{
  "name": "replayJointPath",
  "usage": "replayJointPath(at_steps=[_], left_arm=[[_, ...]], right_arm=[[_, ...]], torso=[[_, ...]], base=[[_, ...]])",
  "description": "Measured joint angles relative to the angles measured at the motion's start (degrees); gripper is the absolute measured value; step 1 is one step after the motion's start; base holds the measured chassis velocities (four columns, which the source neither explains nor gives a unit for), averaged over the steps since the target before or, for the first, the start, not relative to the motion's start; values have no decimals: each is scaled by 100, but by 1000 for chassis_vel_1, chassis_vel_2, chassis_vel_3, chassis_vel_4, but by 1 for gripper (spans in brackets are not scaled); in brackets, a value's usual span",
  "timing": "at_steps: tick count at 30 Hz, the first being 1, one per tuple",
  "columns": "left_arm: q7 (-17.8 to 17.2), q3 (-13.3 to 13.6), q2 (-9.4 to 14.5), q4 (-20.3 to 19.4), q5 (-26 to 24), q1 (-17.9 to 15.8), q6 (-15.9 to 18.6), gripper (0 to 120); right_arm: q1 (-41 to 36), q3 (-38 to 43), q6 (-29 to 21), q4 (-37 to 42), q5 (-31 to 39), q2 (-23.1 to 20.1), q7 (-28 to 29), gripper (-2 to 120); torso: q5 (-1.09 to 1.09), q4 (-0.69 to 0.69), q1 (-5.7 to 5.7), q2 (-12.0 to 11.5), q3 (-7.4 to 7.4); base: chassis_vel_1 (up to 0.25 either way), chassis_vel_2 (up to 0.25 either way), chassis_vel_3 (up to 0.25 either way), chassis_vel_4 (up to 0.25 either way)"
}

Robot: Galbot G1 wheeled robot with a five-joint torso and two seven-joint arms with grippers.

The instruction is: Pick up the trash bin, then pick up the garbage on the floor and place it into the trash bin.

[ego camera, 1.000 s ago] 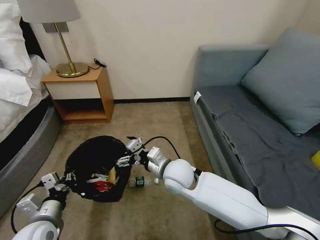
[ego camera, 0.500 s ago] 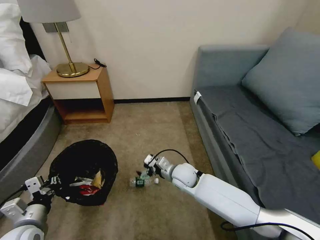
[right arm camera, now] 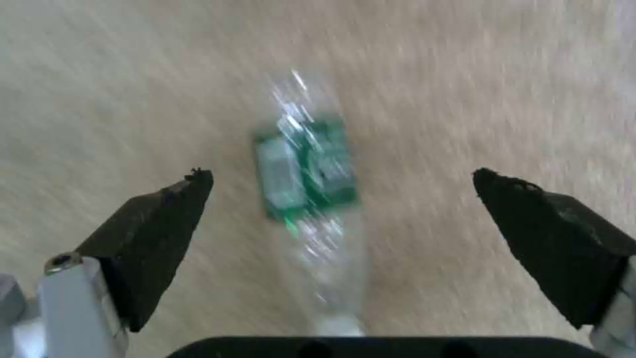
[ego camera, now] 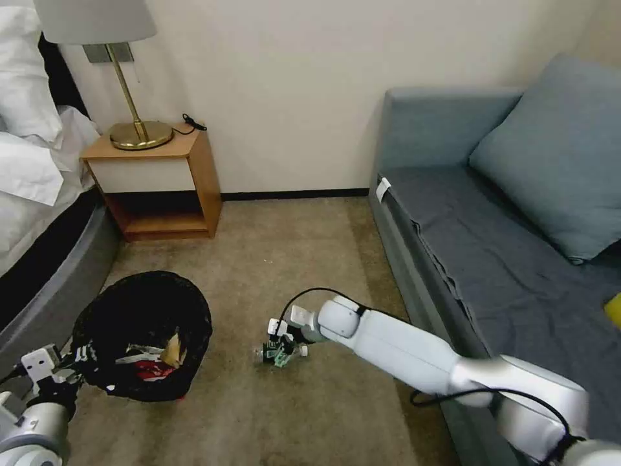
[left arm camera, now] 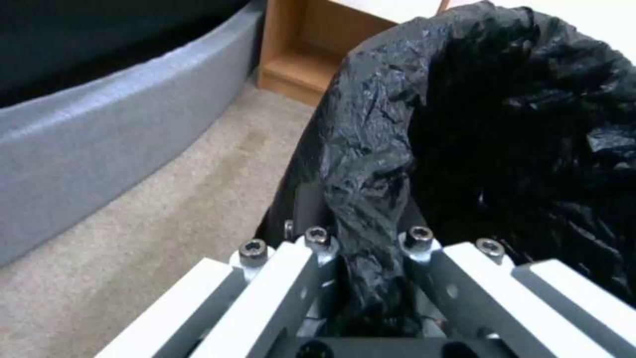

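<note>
1. The right gripper (ego camera: 279, 350) has been lowered from the bin's rim to the carpet; its jaws are spread wide, empty, astride the clear mini bottle (right arm camera: 306, 174).
2. The trash bin (ego camera: 139, 330), carried leftward, is clamped at its bagged rim by the left gripper (left arm camera: 361, 278); wrappers lie inside.
3. The bottle is judged the last piece outstanding.

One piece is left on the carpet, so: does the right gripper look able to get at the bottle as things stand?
Probably yes. The right gripper is open right above the bottle, which lies on bare carpet between its fingertips with nothing in the way.
</note>
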Motion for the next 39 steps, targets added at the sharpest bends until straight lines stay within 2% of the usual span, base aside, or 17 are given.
replayJointPath(at_steps=[4, 8, 14, 22, 25, 27, 28, 31, 32, 38, 39], left_arm=[[45, -27, 6, -44, -8, 14, -14, 4], [47, -14, 7, -83, -12, 0, -14, 4], [49, -25, 25, -46, -17, -48, -10, 4], [61, -30, -1, 0, -13, -58, -6, 4], [65, -30, -8, 10, -11, -59, -5, 4], [68, -30, -14, 12, -11, -61, -5, 4], [68, -30, -14, 12, -11, -61, -5, 4], [73, -31, -26, 15, -9, -58, -5, 4], [73, -31, -26, 15, -9, -58, -5, 4], [78, -40, -42, 23, -4, -54, -6, 4], [78, -40, -42, 23, -4, -54, -6, 4]], right_arm=[[120, -19, 431, -1345, -398, 542, -275, 100], [101, 11, 669, -1903, -574, 852, -371, 100], [-29, 132, 779, -2256, -719, 1160, -335, 100], [-214, 383, 895, -2549, -932, 1328, -154, 100], [-242, 488, 978, -2645, -1006, 1368, -148, 93], [-264, 522, 1021, -2680, -1061, 1379, -156, 84], [-264, 522, 1021, -2680, -1061, 1379, -156, 84], [-292, 599, 1081, -2764, -1125, 1378, -157, 68], [-292, 599, 1081, -2764, -1125, 1378, -157, 68], [-314, 702, 1170, -2834, -1162, 1369, -155, 43], [-314, 702, 1170, -2834, -1162, 1369, -155, 43]], torso=[[0, -2, 0, 0, 0], [0, -1, 0, 0, 0], [0, 0, 0, 0, 0], [1, -1, 0, 0, 0], [1, 0, 0, 0, 0], [1, -1, 0, 0, 0], [1, -1, 0, 0, 0], [1, -1, 0, 0, 0], [1, -1, 0, 0, 0], [1, -1, 0, 0, 0], [1, -1, 0, 0, 0]], base=[[0, 0, 0, 0], [0, 0, 0, 0], [0, 0, 0, 0], [0, 0, 0, 0], [0, 0, 0, 0], [0, 0, 0, 0], [0, 0, 0, 0], [0, 0, 0, 0], [0, 0, 0, 0], [0, 0, 0, 0], [0, 0, 0, 0]])
